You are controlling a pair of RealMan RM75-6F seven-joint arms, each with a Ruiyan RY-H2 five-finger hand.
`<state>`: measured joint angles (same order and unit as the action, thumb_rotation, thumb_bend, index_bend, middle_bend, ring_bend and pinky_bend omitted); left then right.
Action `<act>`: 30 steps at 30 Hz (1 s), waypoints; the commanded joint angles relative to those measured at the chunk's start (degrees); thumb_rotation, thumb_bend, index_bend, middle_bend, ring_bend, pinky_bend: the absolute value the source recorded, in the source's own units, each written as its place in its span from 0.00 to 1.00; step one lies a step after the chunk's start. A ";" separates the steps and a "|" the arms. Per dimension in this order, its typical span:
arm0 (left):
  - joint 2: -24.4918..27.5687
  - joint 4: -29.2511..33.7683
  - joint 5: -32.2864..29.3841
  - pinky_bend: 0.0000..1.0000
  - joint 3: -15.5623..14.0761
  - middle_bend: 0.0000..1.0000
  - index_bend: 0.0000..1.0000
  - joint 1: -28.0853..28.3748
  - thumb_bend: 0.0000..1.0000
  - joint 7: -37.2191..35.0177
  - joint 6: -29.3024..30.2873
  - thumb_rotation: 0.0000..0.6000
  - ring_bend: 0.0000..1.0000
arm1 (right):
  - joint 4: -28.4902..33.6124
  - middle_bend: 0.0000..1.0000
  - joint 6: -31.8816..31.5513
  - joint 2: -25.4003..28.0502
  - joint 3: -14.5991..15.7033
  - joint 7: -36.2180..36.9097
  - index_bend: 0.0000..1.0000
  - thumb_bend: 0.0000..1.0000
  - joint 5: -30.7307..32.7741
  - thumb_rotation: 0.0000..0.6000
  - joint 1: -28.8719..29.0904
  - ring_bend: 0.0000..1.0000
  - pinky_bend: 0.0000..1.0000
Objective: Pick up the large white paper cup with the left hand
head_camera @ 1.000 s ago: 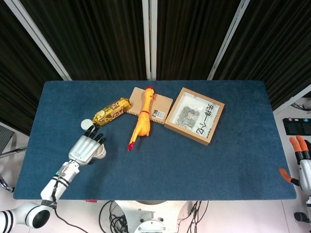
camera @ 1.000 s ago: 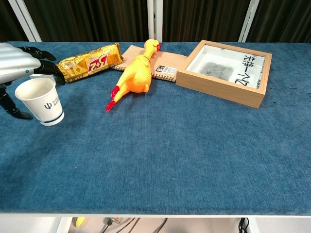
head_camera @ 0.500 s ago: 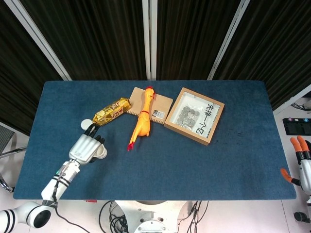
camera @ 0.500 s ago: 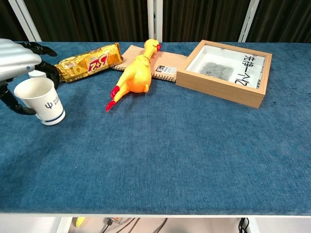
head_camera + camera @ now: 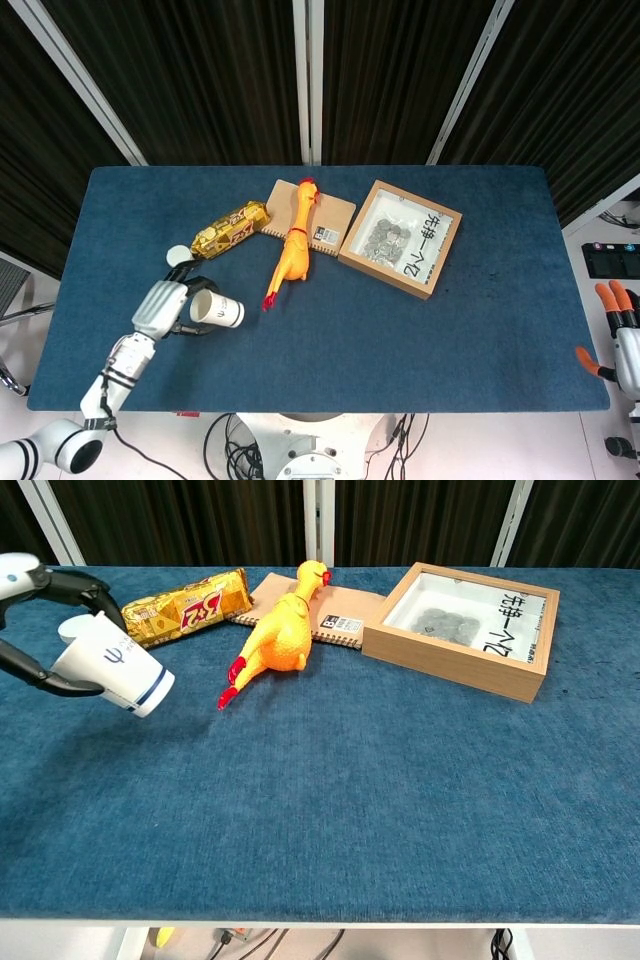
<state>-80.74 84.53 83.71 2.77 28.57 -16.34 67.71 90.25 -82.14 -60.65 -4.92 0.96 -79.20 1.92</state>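
Dark curtains hang behind a blue-felt counter [image 5: 400, 330]. Near its left edge the left hand [image 5: 163, 308] has its black fingers [image 5: 85, 588] wrapped around the large white paper cup [image 5: 112, 665], one above and one below the wall, so the cup is clamped and tipped well over, its base pointing away from the fingers toward the counter's middle. In the chest view it appears clear of the felt, which suggests the pick-up is largely done; the tilt looks like a result of the hand turning after the grasp.

Just behind the fingers sits a small white round object [image 5: 179, 254], too small to identify, and just beyond it a gold-wrapped biscuit packet [image 5: 230, 229]. Further off lie a yellow rubber chicken [image 5: 291, 251] across a brown spiral notebook [image 5: 332, 219], and a shallow wooden box of coins [image 5: 400, 237]. None blocks an upward lift.

The right hand [image 5: 620, 340] hangs off the counter's right side, orange-tipped fingers apart, holding nothing.
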 commanded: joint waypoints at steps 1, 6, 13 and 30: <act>-5.18 -9.70 2.90 0.10 -1.80 0.40 0.45 -2.96 0.18 -13.48 2.37 1.00 0.07 | -0.09 0.00 -0.22 -0.17 -0.06 -0.07 0.00 0.18 -0.05 1.00 -0.03 0.00 0.00; -8.24 -14.51 3.27 0.09 -2.12 0.40 0.45 -3.70 0.18 -16.56 2.98 1.00 0.07 | -0.02 0.00 -0.26 -0.14 -0.06 -0.29 0.00 0.18 0.02 1.00 -0.07 0.00 0.00; -9.94 -18.05 4.26 0.08 -2.68 0.37 0.44 -4.06 0.18 -18.88 3.32 1.00 0.07 | -0.26 0.00 0.09 -0.25 0.00 -0.23 0.00 0.18 0.19 1.00 -0.01 0.00 0.00; -5.58 -15.72 12.71 0.01 -4.51 0.02 0.04 -3.47 0.17 -0.17 9.75 1.00 0.00 | -0.24 0.00 0.05 -0.08 -0.17 -0.20 0.00 0.18 0.47 1.00 -0.08 0.00 0.00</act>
<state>-88.15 66.46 93.56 -1.75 24.90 -24.82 74.56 90.00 -82.11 -60.73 -5.09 0.77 -78.73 1.83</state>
